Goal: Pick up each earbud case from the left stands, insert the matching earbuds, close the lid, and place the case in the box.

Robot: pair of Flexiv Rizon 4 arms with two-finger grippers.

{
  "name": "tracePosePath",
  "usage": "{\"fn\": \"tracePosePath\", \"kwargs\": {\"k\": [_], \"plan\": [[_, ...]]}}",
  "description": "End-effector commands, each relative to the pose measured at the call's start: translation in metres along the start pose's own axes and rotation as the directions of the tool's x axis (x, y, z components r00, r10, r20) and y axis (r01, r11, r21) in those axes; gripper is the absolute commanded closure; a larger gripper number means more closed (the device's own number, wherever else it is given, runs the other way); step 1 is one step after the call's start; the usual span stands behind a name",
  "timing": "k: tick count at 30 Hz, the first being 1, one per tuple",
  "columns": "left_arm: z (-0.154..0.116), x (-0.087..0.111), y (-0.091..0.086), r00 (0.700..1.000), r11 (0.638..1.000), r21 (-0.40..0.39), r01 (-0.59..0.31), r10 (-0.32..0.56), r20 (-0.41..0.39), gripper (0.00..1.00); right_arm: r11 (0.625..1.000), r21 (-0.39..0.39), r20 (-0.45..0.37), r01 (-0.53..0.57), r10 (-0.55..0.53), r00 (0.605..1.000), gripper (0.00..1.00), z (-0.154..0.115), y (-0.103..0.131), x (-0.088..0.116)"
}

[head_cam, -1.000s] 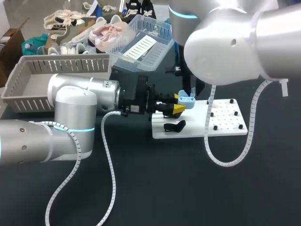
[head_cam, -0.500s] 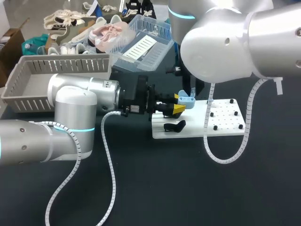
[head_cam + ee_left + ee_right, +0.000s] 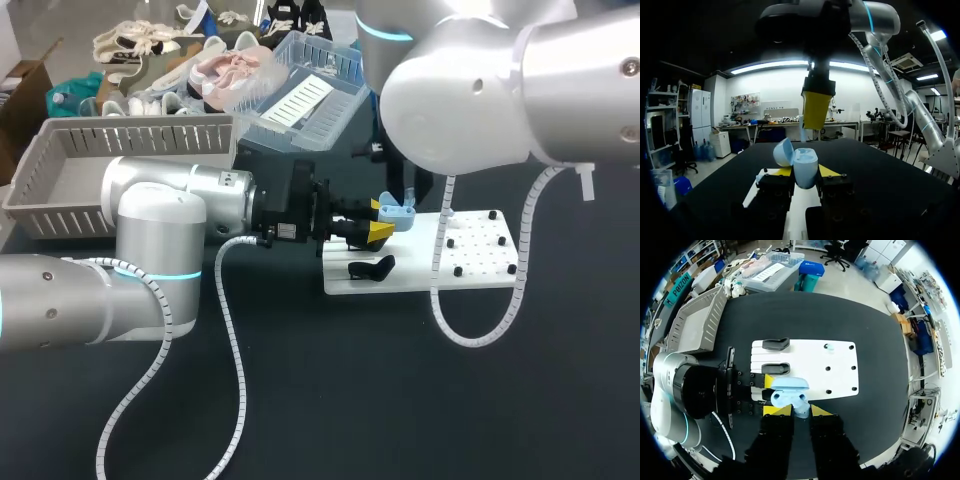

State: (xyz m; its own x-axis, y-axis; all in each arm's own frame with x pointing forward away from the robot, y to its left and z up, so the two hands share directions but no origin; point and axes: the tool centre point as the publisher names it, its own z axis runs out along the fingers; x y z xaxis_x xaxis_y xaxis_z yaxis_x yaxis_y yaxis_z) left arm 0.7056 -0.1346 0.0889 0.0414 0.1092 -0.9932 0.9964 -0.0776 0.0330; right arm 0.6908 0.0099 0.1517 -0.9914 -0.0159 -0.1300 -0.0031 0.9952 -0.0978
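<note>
From above, the left pincer [image 3: 380, 221] clamps the pale blue earbud case [image 3: 398, 211] over the white stand board [image 3: 470, 262]. At the left wrist, the case's lid stands open under the right pincer [image 3: 816, 107]. At the right wrist, that pincer, nearly closed, pinches a blue earbud [image 3: 801, 412] against the case.

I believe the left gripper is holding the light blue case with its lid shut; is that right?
Not quite. The left gripper does hold the light blue case between its fingers, but the lid is open and tipped back on its hinge, not shut. The left wrist view shows this most plainly.
</note>
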Motion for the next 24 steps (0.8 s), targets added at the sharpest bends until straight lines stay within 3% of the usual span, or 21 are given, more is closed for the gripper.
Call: {"fn": "tracePosePath", "kwargs": {"k": [1, 24], "plan": [[0.0001, 0.0005, -0.0005, 1.000, 1.000, -0.002, -0.001, 0.001, 0.001, 1.00, 1.000, 0.000, -0.004, 0.000, 0.000, 1.000, 1.00, 0.0019, 0.0007, -0.0002], [0.0001, 0.0005, -0.0005, 1.000, 1.000, -0.002, -0.001, 0.001, 0.001, 1.00, 1.000, -0.017, -0.008, -0.014, 0.014, 1.000, 1.00, 0.0109, -0.0034, -0.0011]]}}
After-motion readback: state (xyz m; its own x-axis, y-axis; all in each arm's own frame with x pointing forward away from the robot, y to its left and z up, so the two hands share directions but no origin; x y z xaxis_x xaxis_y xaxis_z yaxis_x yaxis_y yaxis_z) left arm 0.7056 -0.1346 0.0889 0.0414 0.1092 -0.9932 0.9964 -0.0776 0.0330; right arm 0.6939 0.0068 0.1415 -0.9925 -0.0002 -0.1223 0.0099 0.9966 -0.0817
